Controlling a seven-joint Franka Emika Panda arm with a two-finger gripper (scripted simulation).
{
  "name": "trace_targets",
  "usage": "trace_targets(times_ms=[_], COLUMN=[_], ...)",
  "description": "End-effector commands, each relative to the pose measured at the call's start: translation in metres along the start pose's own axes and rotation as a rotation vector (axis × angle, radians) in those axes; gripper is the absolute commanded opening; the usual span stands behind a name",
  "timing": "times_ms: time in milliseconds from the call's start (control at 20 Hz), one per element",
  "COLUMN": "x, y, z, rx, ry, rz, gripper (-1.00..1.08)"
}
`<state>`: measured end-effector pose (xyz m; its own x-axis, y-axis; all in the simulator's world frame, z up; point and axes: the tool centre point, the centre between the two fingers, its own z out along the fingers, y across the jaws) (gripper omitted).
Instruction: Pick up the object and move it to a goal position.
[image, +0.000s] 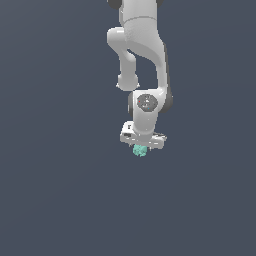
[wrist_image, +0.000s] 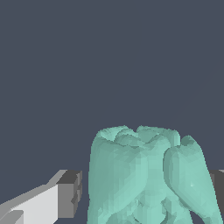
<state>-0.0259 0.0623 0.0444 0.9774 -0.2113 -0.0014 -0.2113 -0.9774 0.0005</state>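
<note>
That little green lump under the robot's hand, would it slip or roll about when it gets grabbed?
The green lump has a bumpy, lobed surface, so flat fingers probably touch only a few high spots; it might twist or slip a little. Its uneven shape suggests it would wobble rather than roll far. It looks far smaller than the tool, so probably light, and it looks stiff rather than floppy.

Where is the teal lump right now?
In the exterior view the teal lump sits just below the white pincer, near the picture's middle. The wrist view shows it between the two fingers, though contact is unclear.
</note>
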Motion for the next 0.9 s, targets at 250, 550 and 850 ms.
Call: trace_targets(times_ms=[250,550,850], x=[0.0011,0.0011,0.0073], y=[-0.0001,-0.0001,0.0017], z=[0.0036,0.0036,-0.0005], rx=[0.001,0.001,0.001], ry=[0.001,0.001,0.003], rz=[0.001,0.001,0.001], gripper=[-1.0,-1.0,-1.0])
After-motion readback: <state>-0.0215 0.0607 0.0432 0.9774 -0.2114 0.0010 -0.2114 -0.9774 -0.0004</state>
